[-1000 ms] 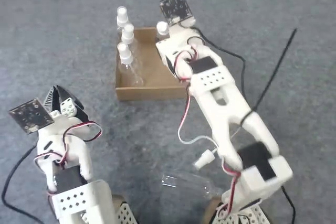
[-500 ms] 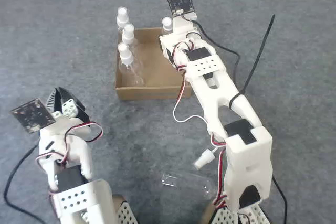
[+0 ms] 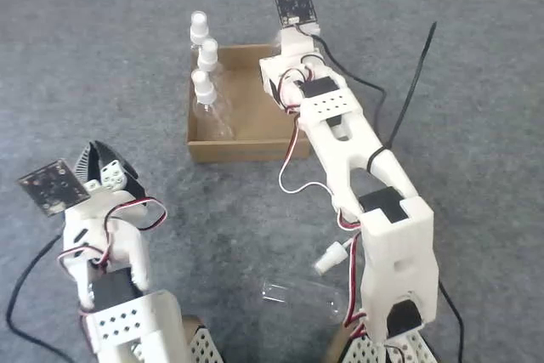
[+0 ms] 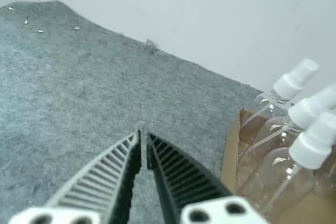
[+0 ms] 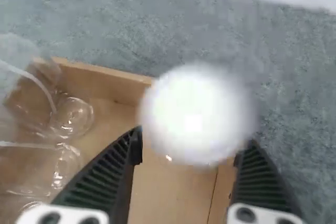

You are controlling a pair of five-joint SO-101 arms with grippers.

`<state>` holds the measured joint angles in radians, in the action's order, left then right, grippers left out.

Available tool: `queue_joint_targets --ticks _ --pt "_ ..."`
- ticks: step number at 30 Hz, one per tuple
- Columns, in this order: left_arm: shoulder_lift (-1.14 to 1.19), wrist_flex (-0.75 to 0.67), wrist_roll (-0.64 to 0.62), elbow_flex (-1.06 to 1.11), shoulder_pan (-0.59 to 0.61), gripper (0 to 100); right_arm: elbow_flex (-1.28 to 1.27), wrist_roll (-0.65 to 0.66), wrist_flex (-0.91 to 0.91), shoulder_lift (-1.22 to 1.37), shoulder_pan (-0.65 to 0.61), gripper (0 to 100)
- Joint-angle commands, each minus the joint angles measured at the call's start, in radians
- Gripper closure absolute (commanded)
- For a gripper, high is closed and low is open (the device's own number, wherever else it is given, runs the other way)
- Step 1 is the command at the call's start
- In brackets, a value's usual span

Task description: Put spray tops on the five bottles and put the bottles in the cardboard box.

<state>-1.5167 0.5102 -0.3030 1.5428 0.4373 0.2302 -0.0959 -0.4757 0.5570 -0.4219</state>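
Observation:
The cardboard box (image 3: 246,152) lies at the table's far middle. Three clear bottles (image 3: 202,91) with white spray tops stand along its left wall, also seen as bottles (image 4: 294,145) in the left wrist view. My right gripper (image 5: 191,140) is over the box's far right corner, opening around a fourth bottle whose white spray top (image 5: 194,114) sits between the fingers (image 5: 105,182). My left gripper (image 3: 96,157) is shut and holds nothing, raised at the near left, well away from the box. A fifth bottle (image 3: 302,295) lies on its side near the front edge, with a loose spray top (image 3: 333,255) beside it.
Grey carpet (image 3: 442,82) covers the table. The right arm (image 3: 340,133) stretches from its base at the front to the box, with its cables hanging over the loose spray top. A black cable (image 3: 408,99) runs to the arm's right.
The right arm stretched farther toward the box's far right corner with its bottle, whose cap slid under the wrist camera board. The left arm stayed still.

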Motion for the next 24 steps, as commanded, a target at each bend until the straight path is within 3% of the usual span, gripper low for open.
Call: queue_joint_targets --ticks 1,8,24 --pt "0.009 -0.035 -0.002 -0.016 0.005 98 0.061 -0.005 0.013 -0.036 0.007 76.8" --pt "0.009 -0.035 -0.002 -0.016 0.005 98 0.063 -0.003 0.005 -0.041 0.007 76.8" --pt "0.009 -0.035 -0.002 -0.015 0.005 98 0.135 -0.005 -0.318 -0.214 0.007 76.8"
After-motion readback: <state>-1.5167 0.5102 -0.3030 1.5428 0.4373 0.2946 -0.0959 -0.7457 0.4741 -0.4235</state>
